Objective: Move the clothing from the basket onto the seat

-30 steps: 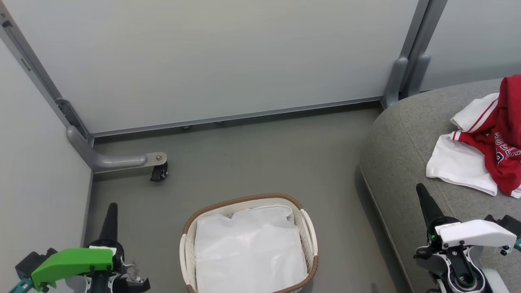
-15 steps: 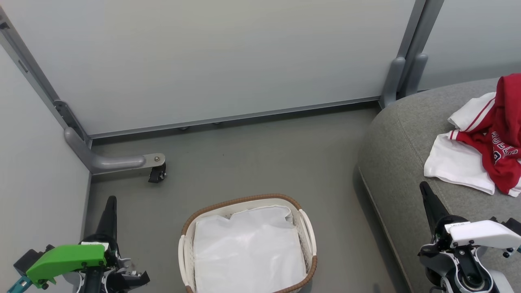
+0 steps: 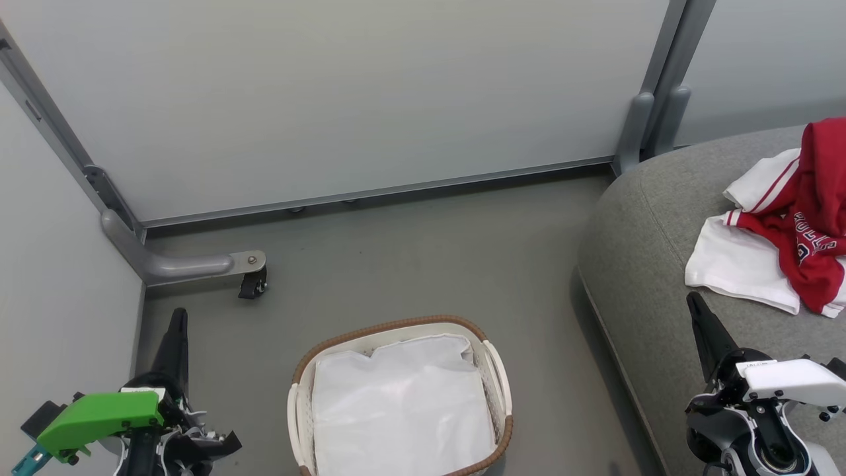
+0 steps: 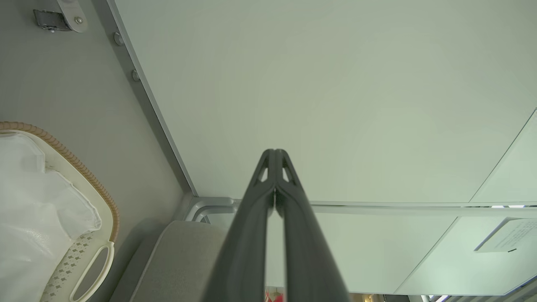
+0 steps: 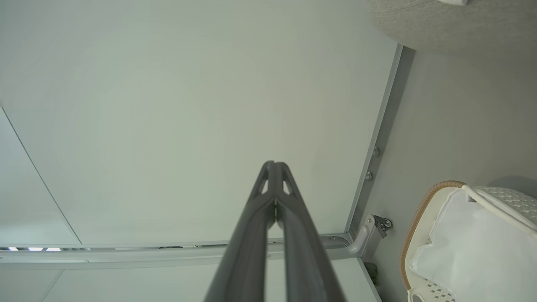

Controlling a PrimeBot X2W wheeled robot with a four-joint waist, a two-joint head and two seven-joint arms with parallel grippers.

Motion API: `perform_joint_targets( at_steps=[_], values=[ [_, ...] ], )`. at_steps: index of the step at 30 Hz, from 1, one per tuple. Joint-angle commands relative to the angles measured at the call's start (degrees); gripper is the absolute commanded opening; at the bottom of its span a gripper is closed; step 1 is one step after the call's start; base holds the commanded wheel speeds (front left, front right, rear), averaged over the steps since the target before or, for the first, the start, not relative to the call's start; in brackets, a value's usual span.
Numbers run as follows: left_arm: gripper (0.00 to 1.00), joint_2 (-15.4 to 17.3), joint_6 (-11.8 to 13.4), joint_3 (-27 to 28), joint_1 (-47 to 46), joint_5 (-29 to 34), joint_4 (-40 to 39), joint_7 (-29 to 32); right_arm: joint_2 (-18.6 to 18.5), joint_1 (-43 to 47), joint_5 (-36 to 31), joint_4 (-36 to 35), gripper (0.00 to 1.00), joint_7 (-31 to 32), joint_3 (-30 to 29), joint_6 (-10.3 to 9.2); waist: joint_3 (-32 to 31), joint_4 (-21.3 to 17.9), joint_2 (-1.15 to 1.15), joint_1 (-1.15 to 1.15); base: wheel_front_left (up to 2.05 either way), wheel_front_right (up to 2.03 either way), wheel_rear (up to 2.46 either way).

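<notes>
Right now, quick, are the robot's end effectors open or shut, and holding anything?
Left dark two-fingered end effector: closed, tips touching, holding nothing.
Right dark two-fingered end effector: closed, tips touching, holding nothing.

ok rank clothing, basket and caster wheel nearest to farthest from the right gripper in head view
1. clothing, on the seat just beyond the right gripper
2. basket, off to its left
3. caster wheel, farthest left

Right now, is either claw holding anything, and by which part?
Nothing is held. The left gripper and right gripper are both shut and empty; the clothing lies on the seat.
</notes>
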Motion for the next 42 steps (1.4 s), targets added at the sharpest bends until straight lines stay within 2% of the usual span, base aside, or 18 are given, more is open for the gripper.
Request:
perform_joint_targets(
  at_steps=[1,42],
  values=[
    [0.0,0.4,-0.35,0.17,-0.64,-0.31,-0.16,0.29,-0.36,0.66,0.33,-0.25,0.0,0.13,-0.19,0.0,0.0,0.0,0.0,0.0,0.0,0.0,0.0],
    [0.0,0.39,-0.35,0.14,-0.63,-0.31,-0.16,0.28,-0.35,0.65,0.34,-0.23,0.0,0.11,-0.15,0.0,0.0,0.0,0.0,0.0,0.0,0.0,0.0]
  ],
)
